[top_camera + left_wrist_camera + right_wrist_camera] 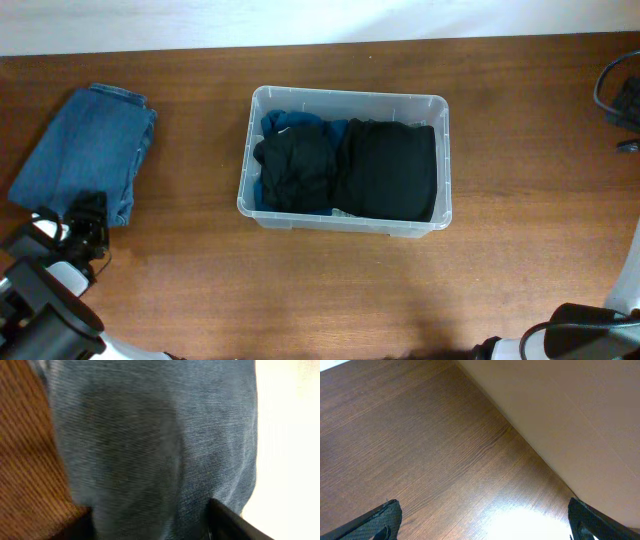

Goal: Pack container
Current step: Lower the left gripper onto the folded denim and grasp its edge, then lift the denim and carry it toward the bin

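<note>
Left of the container, our left jaws straddle the jeans for packing; their grip we cannot tell. Right jaws open.

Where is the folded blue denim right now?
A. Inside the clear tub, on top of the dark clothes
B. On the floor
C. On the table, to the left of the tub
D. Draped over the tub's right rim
C: the overhead view shows the folded jeans lying flat on the wooden table, well left of the container and apart from it. The container itself holds only dark and blue clothes.
</note>
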`<state>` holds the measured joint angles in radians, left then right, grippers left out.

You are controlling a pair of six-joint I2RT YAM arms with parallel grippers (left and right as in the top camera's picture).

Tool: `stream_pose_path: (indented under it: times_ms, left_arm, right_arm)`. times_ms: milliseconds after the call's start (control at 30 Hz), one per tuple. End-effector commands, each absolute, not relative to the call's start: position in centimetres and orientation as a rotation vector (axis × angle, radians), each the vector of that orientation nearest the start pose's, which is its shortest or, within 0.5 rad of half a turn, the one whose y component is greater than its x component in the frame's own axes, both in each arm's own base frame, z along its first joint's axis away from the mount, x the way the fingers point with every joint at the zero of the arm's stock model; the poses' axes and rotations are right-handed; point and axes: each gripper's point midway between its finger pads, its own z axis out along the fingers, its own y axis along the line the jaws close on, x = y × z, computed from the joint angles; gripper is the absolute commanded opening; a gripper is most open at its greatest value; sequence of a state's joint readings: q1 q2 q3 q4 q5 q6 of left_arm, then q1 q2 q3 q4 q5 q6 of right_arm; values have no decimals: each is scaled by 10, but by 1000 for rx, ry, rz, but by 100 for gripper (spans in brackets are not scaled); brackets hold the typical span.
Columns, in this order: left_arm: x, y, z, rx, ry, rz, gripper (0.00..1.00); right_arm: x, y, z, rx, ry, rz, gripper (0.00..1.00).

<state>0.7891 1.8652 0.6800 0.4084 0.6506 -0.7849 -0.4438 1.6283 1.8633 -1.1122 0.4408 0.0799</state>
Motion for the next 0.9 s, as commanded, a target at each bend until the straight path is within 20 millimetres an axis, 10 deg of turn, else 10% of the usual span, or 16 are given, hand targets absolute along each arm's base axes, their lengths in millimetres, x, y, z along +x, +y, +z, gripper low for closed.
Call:
stream_pose_path:
  times_ms: [0, 267, 533, 867]
  left_arm:
    - [329, 180, -35, -1534, 1891, -778, 57]
    - [331, 181, -33, -1523, 1886, -778, 5]
    - [354, 183, 14, -1388, 1770, -916, 1]
    - [358, 194, 138, -1154, 1636, -787, 0]
  right_arm:
    - [334, -243, 318, 848, 2298, -709, 99]
    - [334, -243, 318, 848, 2298, -709, 99]
    - [334, -243, 318, 848, 2298, -709, 99]
    - [334, -243, 318, 848, 2298, -709, 98]
